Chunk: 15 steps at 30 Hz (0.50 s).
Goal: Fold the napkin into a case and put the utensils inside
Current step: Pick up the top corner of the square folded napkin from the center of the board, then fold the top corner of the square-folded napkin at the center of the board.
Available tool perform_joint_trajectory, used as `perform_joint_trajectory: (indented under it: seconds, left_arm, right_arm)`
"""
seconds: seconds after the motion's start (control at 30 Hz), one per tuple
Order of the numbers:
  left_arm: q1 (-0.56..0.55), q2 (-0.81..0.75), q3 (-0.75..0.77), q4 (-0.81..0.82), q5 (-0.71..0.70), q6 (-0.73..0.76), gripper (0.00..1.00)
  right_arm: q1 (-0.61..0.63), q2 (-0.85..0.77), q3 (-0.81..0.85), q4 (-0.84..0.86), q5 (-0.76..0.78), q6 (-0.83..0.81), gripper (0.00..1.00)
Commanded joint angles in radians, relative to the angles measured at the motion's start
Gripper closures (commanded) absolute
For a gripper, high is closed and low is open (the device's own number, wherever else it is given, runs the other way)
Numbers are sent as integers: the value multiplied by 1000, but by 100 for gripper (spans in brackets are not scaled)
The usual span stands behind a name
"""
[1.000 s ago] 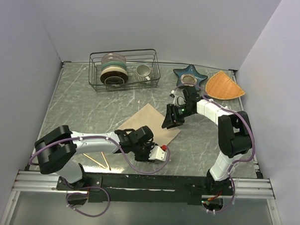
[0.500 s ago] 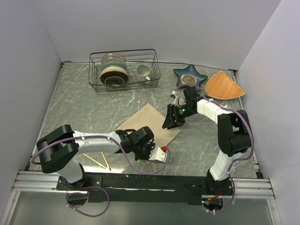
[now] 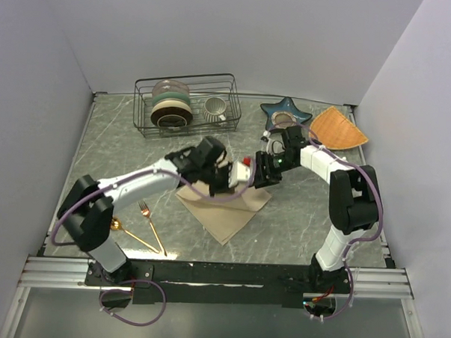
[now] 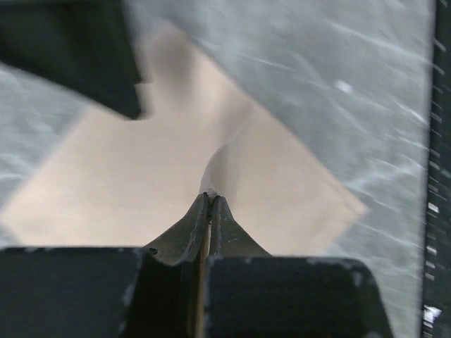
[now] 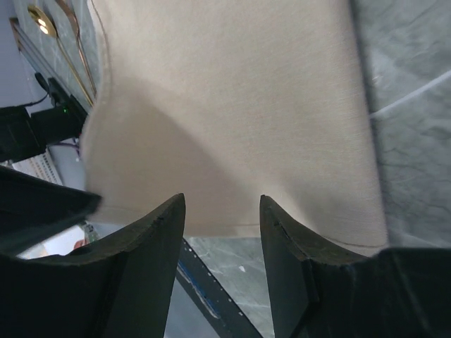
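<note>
The beige napkin (image 3: 225, 212) lies mid-table, its near corner pointing at the arms. My left gripper (image 3: 226, 178) hangs over its far part, shut on a raised pinch of the cloth (image 4: 215, 165), with the rest of the napkin (image 4: 127, 190) spread flat below. My right gripper (image 3: 261, 174) stands just right of the left one, open, its jaws astride the napkin's edge (image 5: 232, 105) with nothing clamped. The gold fork (image 3: 151, 223) and gold spoon (image 3: 124, 230) lie near the left arm's base; both utensils show at the right wrist view's top left, the spoon (image 5: 41, 21) leftmost.
A wire rack (image 3: 186, 79) with stacked bowls and a cup (image 3: 215, 109) stands at the back. A blue star-shaped dish (image 3: 285, 113) and an orange woven mat (image 3: 336, 129) sit at the back right. The right gripper's dark body (image 4: 70, 56) fills the left wrist view's upper left.
The left gripper has closed on the cloth and swung from the napkin's near part to its far part, lifting a pinch. The fork and spoon are now uncovered. The right gripper barely shifted.
</note>
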<state>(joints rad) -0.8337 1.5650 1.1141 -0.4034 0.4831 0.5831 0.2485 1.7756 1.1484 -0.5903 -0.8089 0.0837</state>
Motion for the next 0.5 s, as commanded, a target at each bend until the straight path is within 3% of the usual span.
perform_joint_trajectory:
  seconds: [0.0,0.2,0.47]
  left_arm:
    - [112,114,194,-87,104,34,98]
    - [240,305,375,-130,167,37,93]
    - [307,400,449,-87,160,29,91]
  right_arm:
    - [-38,10,66,-8,11,-24,46]
    - [-58,2,79,-9,22,-39,45]
    - [-58,18,57,7,36,-47,45]
